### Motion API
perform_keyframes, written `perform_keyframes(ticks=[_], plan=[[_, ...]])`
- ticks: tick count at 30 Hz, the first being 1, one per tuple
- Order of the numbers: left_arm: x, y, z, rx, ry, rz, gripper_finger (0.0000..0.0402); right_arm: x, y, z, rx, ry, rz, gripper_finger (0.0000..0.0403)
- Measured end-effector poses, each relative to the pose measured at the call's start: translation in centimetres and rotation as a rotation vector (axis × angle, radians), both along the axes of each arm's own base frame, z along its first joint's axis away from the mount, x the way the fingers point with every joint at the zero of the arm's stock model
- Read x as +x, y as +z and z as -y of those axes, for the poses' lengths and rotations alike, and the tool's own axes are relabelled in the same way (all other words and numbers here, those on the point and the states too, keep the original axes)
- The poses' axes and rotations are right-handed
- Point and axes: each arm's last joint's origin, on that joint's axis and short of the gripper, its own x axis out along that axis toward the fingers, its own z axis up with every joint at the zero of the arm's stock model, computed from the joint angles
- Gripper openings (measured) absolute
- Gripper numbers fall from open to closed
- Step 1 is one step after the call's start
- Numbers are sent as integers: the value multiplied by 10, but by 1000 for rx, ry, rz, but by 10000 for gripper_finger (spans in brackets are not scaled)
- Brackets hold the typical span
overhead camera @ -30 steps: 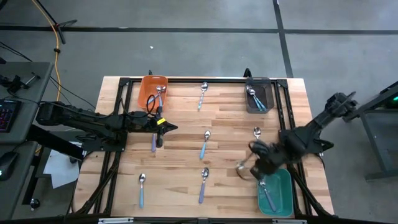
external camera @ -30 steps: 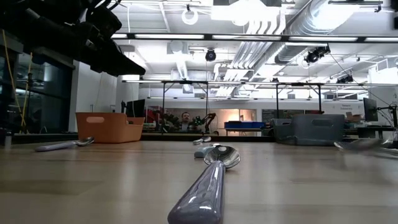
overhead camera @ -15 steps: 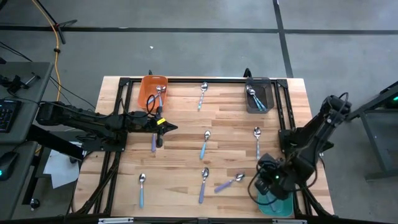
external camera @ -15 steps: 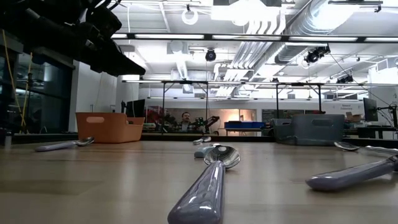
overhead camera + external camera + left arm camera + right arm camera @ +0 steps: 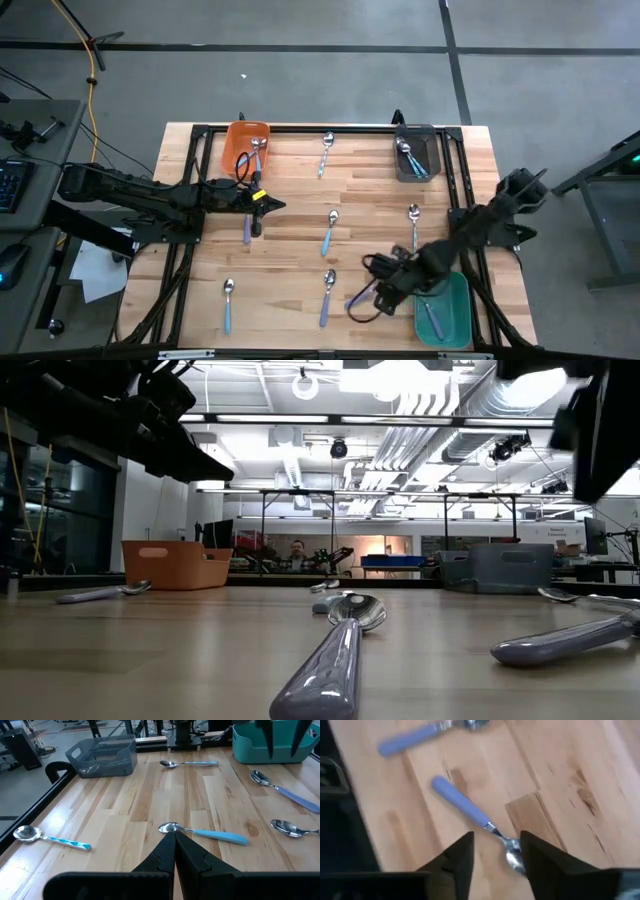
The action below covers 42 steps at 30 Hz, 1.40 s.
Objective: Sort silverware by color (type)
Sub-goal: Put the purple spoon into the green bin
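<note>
Several spoons lie flat and apart on the wooden table [image 5: 290, 180]. A purple-handled spoon [image 5: 354, 299] lies near the front edge, left of the green bin [image 5: 455, 310]. My right gripper [image 5: 378, 288] hangs open above it, pointing steeply down. In the right wrist view its fingers [image 5: 465, 855] stand on either side of that spoon's neck and bowl [image 5: 512, 857], clear of it. In the low view this gripper [image 5: 600, 420] is well above the lying spoon [image 5: 565, 640]. My left gripper [image 5: 262, 205] waits shut at mid-left, above the table, with nothing in it.
An orange bin [image 5: 247, 148] at the far left and a grey bin [image 5: 417, 152] at the far right each hold spoons, as does the green bin. Loose spoons lie at the far middle [image 5: 327, 150], centre [image 5: 330, 232], right [image 5: 412, 225], near left [image 5: 228, 300] and near middle [image 5: 327, 295].
My right gripper has swung from beside the green bin toward the near edge over the bin, then left and down over the purple-handled spoon. That spoon did not show on the table a second ago; half a second ago it lay where it lies now.
</note>
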Motion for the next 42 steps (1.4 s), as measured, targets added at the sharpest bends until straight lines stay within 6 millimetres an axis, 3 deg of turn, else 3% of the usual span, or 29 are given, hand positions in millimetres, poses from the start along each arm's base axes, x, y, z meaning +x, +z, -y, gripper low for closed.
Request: perform_keyframes(ticks=[5,12,27,42], plan=[[0,-1,0,0,0,-9,0,15,-33,4,-75,178,-102,179],[0,-1,0,0,0,-14,0,23,-59,2,-129,337,-151,178],[-1,-3,0,-1,0,-28,0,29,-60,-2,-132,398,-90,92],[-1,-3,0,-1,0,-29,0,34,-54,-5,-151,409,-78,152]])
